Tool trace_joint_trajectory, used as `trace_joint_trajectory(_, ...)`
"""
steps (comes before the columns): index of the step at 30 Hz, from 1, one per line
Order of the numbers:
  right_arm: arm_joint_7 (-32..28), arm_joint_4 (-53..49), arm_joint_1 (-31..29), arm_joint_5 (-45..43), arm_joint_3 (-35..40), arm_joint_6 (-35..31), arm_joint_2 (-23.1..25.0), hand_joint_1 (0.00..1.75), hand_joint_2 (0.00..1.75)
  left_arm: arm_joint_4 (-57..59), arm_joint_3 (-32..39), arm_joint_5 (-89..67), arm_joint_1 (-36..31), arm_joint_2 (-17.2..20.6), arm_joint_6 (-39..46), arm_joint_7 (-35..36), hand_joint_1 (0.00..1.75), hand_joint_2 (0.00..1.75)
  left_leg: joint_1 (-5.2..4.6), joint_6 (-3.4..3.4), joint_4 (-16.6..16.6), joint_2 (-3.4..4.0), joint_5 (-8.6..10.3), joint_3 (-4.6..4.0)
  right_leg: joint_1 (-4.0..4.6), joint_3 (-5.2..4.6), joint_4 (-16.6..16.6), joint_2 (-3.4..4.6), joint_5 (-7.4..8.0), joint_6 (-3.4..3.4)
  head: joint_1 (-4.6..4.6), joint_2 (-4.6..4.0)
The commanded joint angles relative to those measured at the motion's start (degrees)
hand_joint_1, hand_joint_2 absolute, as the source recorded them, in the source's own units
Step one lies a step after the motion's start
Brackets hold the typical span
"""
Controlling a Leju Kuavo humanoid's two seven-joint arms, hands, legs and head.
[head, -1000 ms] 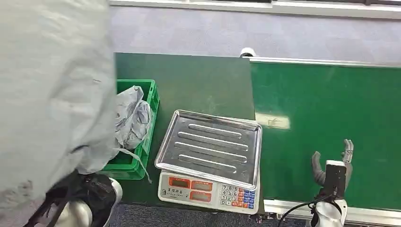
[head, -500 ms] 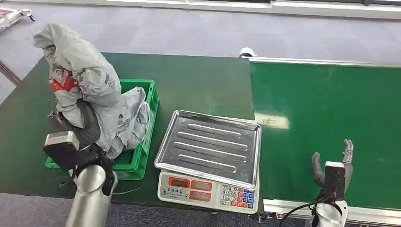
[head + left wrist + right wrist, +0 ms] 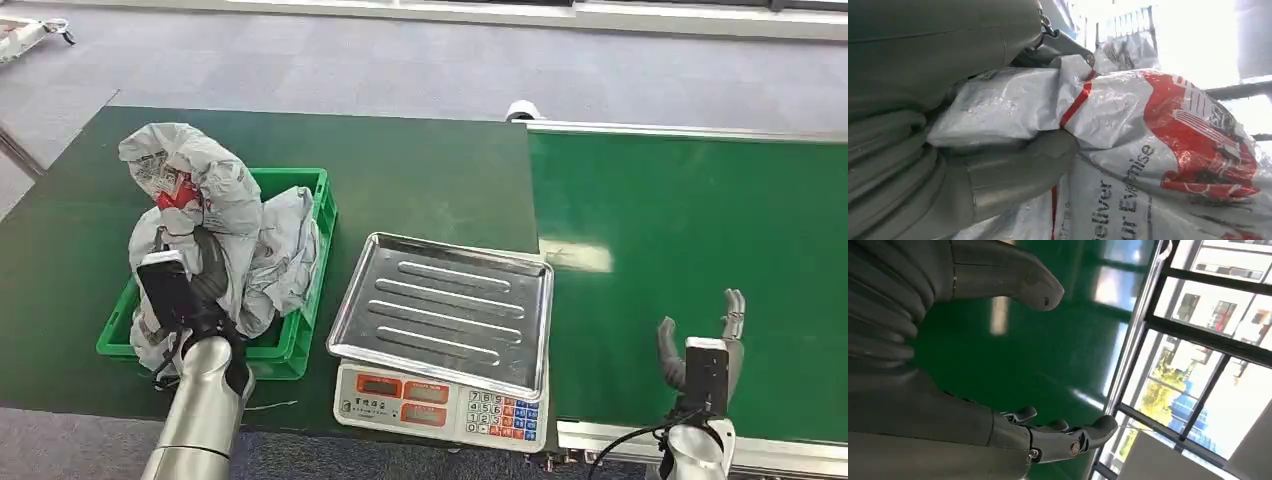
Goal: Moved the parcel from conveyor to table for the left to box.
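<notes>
Left hand (image 3: 200, 275) grips grey parcel (image 3: 190, 185) above green crate (image 3: 300, 330), left of scale (image 3: 445, 320). Right hand (image 3: 705, 345) spread empty over conveyor (image 3: 690, 220) near edge.

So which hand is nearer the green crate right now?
Left. The left hand holds a grey parcel over the green crate; the right hand is far off, open above the conveyor.

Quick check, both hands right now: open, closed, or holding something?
Left hand: holding the grey parcel above the green crate.
Right hand: open, holding nothing, over the conveyor belt.
</notes>
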Motion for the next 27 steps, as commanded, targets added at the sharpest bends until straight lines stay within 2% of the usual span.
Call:
trace_joint_trajectory(1, 0.2, 2.3, -2.0, -0.7, 0.5, -0.7, 0.4, 0.00, 1.75, -3.8, 1.8, -6.3, -0.3, -1.7, 9.4, -2.7, 0.00, 1.75, 0.02, -0.02, 0.0, 0.07, 0.02, 0.01, 0.03, -0.01, 0.0, 0.02, 0.03, -0.05, 0.00, 0.00)
trace_joint_trajectory(8, 0.2, 2.5, -2.1, -1.9, 1.7, -1.5, -0.1, 0.00, 1.75, -16.6, 4.7, -12.8, 2.3, -6.4, 9.4, -2.7, 0.00, 1.75, 0.04, 0.00, 0.0, 0.09, -0.01, -0.07, 0.05, -0.05, 0.0, 0.06, 0.03, -0.02, 0.00, 0.00)
trace_joint_trajectory(12, 0.2, 3.3, -2.8, -2.3, 2.5, -1.7, -0.4, 0.00, 1.75, -24.8, 3.8, -11.2, 3.7, -7.5, 9.4, -2.7, 0.00, 1.75, 0.09, 0.00, 0.1, 0.17, -0.03, -0.12, 0.10, -0.07, 0.0, 0.12, 0.05, -0.04, 0.00, 0.00)
trace_joint_trajectory(14, 0.2, 4.2, -3.9, -2.7, 3.1, -1.9, -0.6, 0.00, 1.75, -31.6, 0.1, -11.8, 4.8, -7.2, 9.4, -2.7, 0.00, 1.75, 0.09, 0.00, 0.0, 0.21, -0.03, -0.10, 0.10, -0.05, -0.1, 0.15, 0.08, -0.06, 0.00, 0.00)
trace_joint_trajectory(18, 0.2, 5.0, -4.8, -3.0, 3.6, -1.9, -0.7, 0.00, 1.75, -36.0, -3.1, -14.4, 5.8, -7.4, 9.4, -2.7, 0.00, 1.75, 0.10, 0.01, 0.1, 0.14, -0.04, -0.15, 0.11, -0.09, 0.0, 0.09, 0.05, -0.05, 0.00, 0.00)
trace_joint_trajectory(19, 0.2, 5.3, -5.0, -3.1, 3.9, -1.8, -0.8, 0.00, 1.75, -38.5, -3.2, -19.4, 6.5, -8.3, 9.4, -2.7, 0.00, 0.00, 0.03, 0.01, 0.0, 0.11, -0.02, -0.07, 0.04, -0.06, 0.0, 0.07, 0.03, -0.03, -0.02, 0.00)
trace_joint_trajectory(20, 0.2, 5.3, -5.1, -3.2, 4.2, -1.9, -0.9, 0.00, 1.75, -43.4, -4.8, -21.7, 7.1, -8.2, 9.4, -2.7, 0.00, 0.00, 0.06, 0.01, 0.0, 0.12, -0.02, -0.07, 0.07, -0.04, 0.0, 0.06, 0.05, -0.04, 0.00, 0.00)
trace_joint_trajectory(22, 0.2, 4.9, -5.0, -3.5, 4.5, -2.1, -1.0, 0.00, 1.75, -45.0, -10.1, -19.4, 8.6, -6.4, 9.4, -2.7, 0.00, 0.00, 0.05, 0.01, 0.1, 0.11, -0.04, -0.11, 0.06, -0.07, 0.0, 0.07, 0.03, -0.03, 0.00, 0.00)
trace_joint_trajectory(23, 0.2, 4.1, -4.6, -3.7, 4.8, -2.2, -1.4, 0.00, 1.75, -42.0, -23.9, -10.8, 8.6, 1.5, 9.4, -2.7, 0.00, 0.00, 0.10, 0.01, 0.0, 0.16, -0.03, -0.08, 0.11, -0.02, -0.1, 0.09, 0.06, -0.04, 0.00, 0.00)
trace_joint_trajectory(24, 0.2, 4.1, -4.6, -3.7, 4.8, -2.2, -1.4, 0.00, 1.75, -42.0, -23.9, -10.8, 8.6, 1.5, 9.4, -2.7, 0.00, 0.00, 0.07, 0.01, 0.0, -0.02, 0.02, -0.10, 0.09, -0.01, -0.1, -0.07, 0.03, -0.04, 0.02, 0.00)
trace_joint_trajectory(25, 0.2, 3.3, -4.2, -3.9, 4.9, -1.8, -1.7, 0.00, 1.75, -39.8, -31.0, -7.5, 7.4, 4.9, 9.4, -2.7, 0.00, 0.00, 0.07, 0.00, -0.1, -0.06, 0.04, -0.02, 0.09, 0.08, -0.1, -0.13, 0.03, -0.05, -0.02, 0.00)
trace_joint_trajectory(26, 0.2, 3.2, -4.2, -3.7, 5.1, -1.6, -1.8, 0.00, 1.75, -37.8, -35.1, -5.4, 6.4, 7.3, 8.0, -2.7, 0.00, 1.75, 0.00, 0.01, -0.1, -0.12, 0.05, 0.04, 0.01, 0.08, -0.1, -0.18, 0.00, -0.04, 0.00, 0.00)
trace_joint_trajectory(27, 0.2, 2.7, -4.1, -3.7, 5.3, -1.3, -2.0, 0.00, 1.75, -35.8, -37.1, -3.3, 5.8, 8.2, 2.4, -2.7, 0.00, 1.75, 0.02, 0.00, 0.0, -0.25, 0.07, -0.06, 0.03, 0.04, -0.1, -0.28, 0.00, -0.03, 0.00, 0.00)
